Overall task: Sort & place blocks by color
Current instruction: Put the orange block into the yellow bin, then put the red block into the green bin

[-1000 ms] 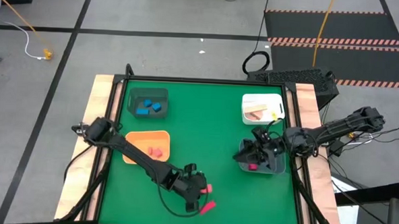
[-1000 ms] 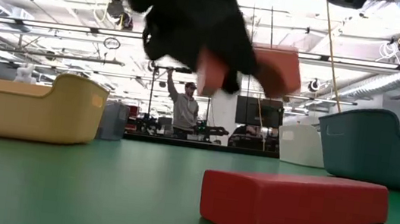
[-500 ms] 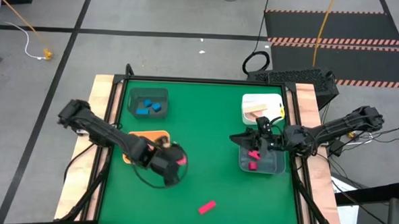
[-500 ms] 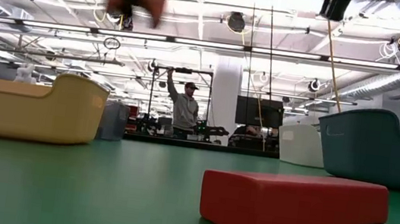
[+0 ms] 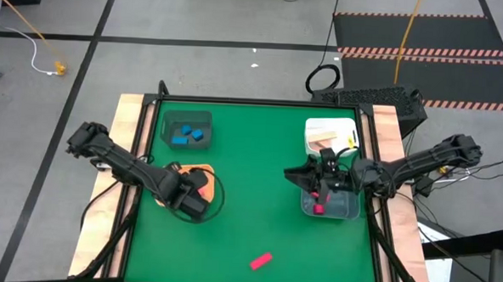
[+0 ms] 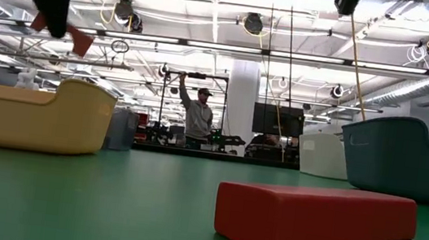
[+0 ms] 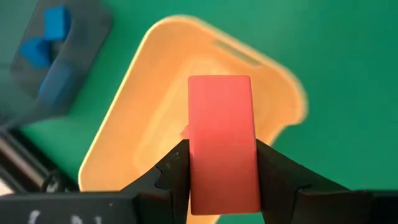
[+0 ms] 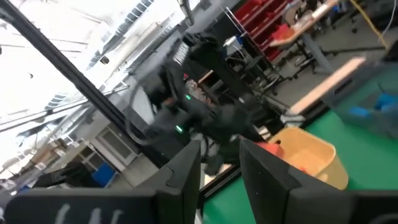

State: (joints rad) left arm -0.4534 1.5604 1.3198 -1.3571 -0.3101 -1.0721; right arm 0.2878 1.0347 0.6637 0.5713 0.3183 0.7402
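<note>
Green table [image 5: 258,192] | left end effector [image 7: 222,163] clamped on red bar [image 7: 222,144], now above orange bin [image 7: 155,130], moved from table front; release pending | right end effector [image 8: 219,163] partly open, over grey-blue bin [image 5: 332,204] | second red bar [image 5: 261,261] remains unsorted.

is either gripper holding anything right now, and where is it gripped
The left gripper holds a red bar block by its two long sides, above the orange bin. The right gripper is partly open and holds nothing.
</note>
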